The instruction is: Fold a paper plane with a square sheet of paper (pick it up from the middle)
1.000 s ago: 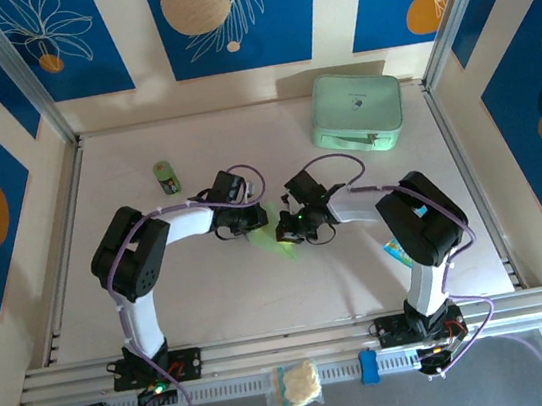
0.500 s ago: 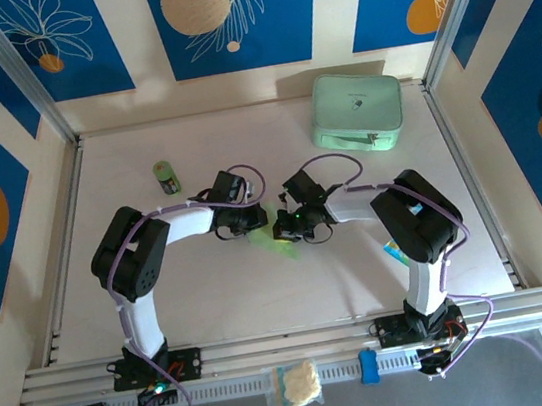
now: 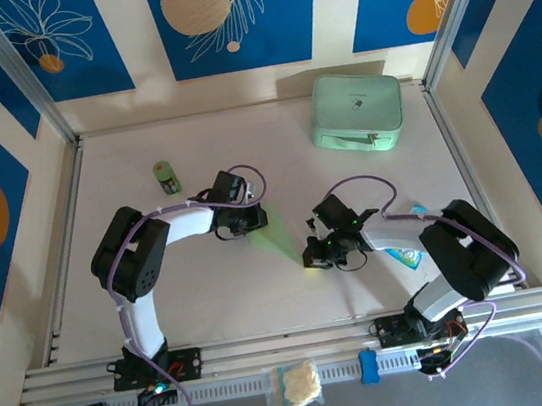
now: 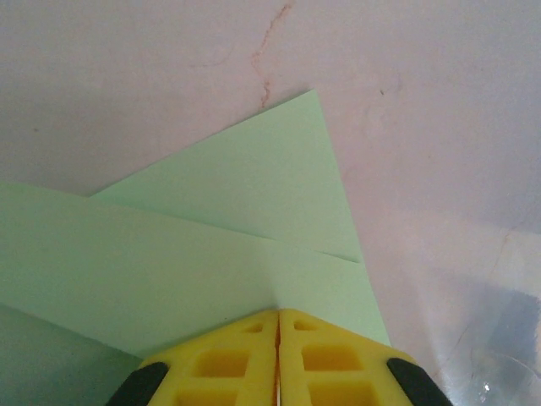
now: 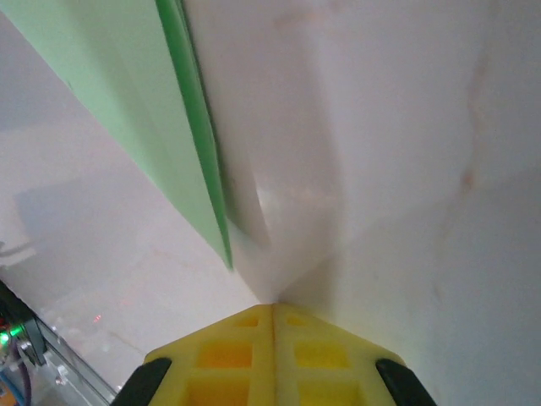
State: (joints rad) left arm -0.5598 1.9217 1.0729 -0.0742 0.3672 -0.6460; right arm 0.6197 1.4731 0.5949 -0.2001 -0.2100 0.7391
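Lying flat on the pale table [image 3: 214, 302], near its middle, was the paper plane [image 3: 278, 238]: thin pale green paper folded into a narrow dart. Its wide end pointed toward the left arm and its tip pointed toward the right arm.

The left gripper [image 3: 250, 226] sat at the wide end with its yellow fingers [image 4: 228, 359] pressed together. Seen from the left wrist, their tips rested on the topmost layer, where two overlapping flaps met along a slanted fold line. Whether a layer was nipped between them could not be made out.

The right gripper [image 3: 315, 255] hovered low just beside the dart's tip. Its claw was also pressed together, with nothing between the fingers. From the right wrist, the paper's long folded edge ran down the left of the view and ended a little short of the fingertips.

A mint-green case [image 3: 356, 110] and a small green bottle [image 3: 166, 177] stood well apart at the far side.

The step in hand looked like sharpening the folds of the dart.

- The left claw should stay firm on the wide end as an anchor.
- The right claw's closed tip should come onto the paper from above, not from the side, so that the point is not nudged askew.
- A light stroke along the fold, moving away from the anchor, should flatten the layers without buckling such thin paper.
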